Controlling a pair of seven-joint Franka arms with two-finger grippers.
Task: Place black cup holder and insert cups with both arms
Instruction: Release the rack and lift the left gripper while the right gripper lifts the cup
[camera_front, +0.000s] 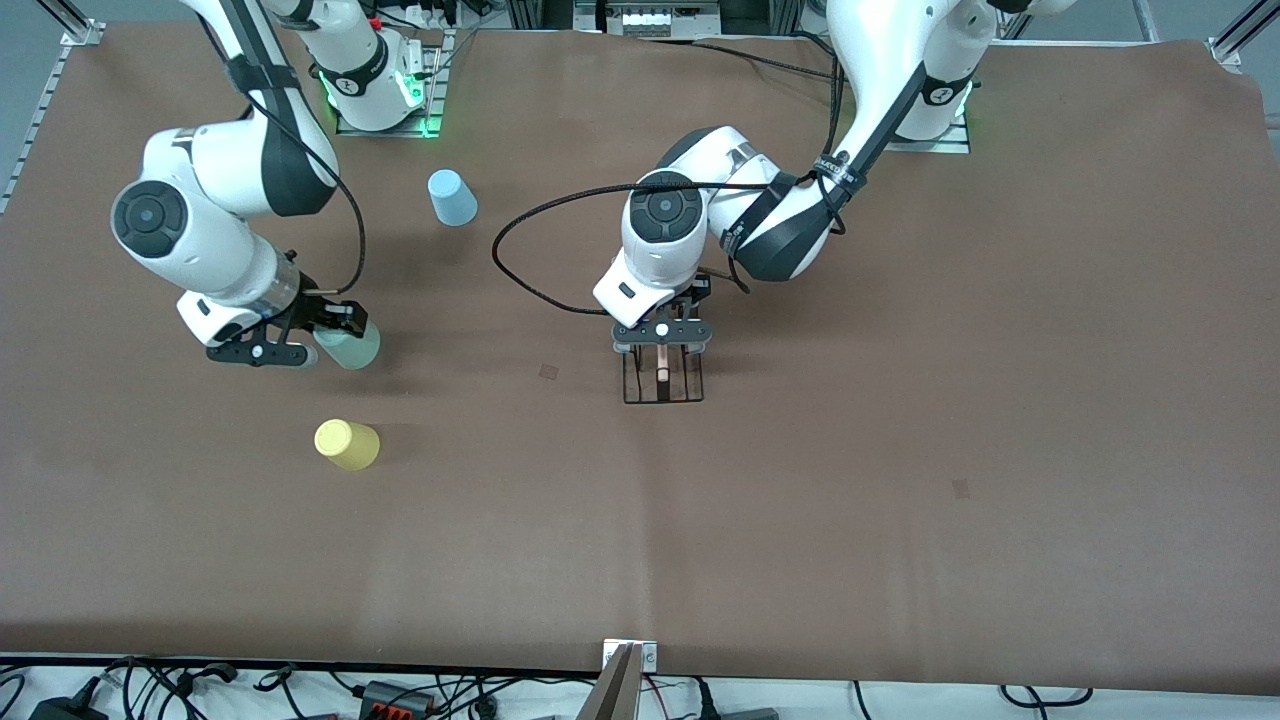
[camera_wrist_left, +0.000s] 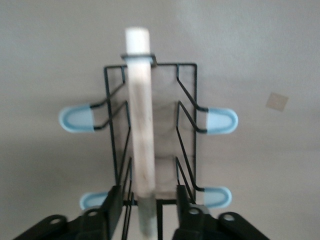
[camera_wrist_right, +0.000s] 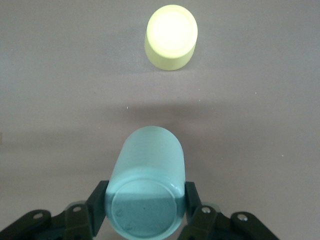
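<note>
**Rack down, first cup in hand, none hung yet**

Sweep the front view from its left edge. You see the right gripper (camera_front: 315, 338) clamped on the mint green cup (camera_front: 350, 345), the fingers pressed against its sides and the cup lying sideways in the grip, well above the table. The yellow cup (camera_front: 347, 444) stands upside down on the mat, nearer the camera than that gripper, and the light blue cup (camera_front: 452, 197) stands upside down closer to the right arm's base.

Move on to the middle of the table. There the black cup holder (camera_front: 663, 378) stands on the mat with the left gripper (camera_front: 662, 340) directly over its top. In the left wrist view the fingers (camera_wrist_left: 112, 210) sit either side of the wooden rod (camera_wrist_left: 141, 125) with a gap showing on each side, so they look partly parted and not gripping it.

Judge the progress so: the rack looks placed, one cup is picked up, and all three cups remain to go onto the pale blue pegs (camera_wrist_left: 221, 121).

The surface is a plain brown mat (camera_front: 900, 450) over the whole table, with aluminium framing at the corners and loose cables (camera_front: 400, 690) along the camera's edge.
</note>
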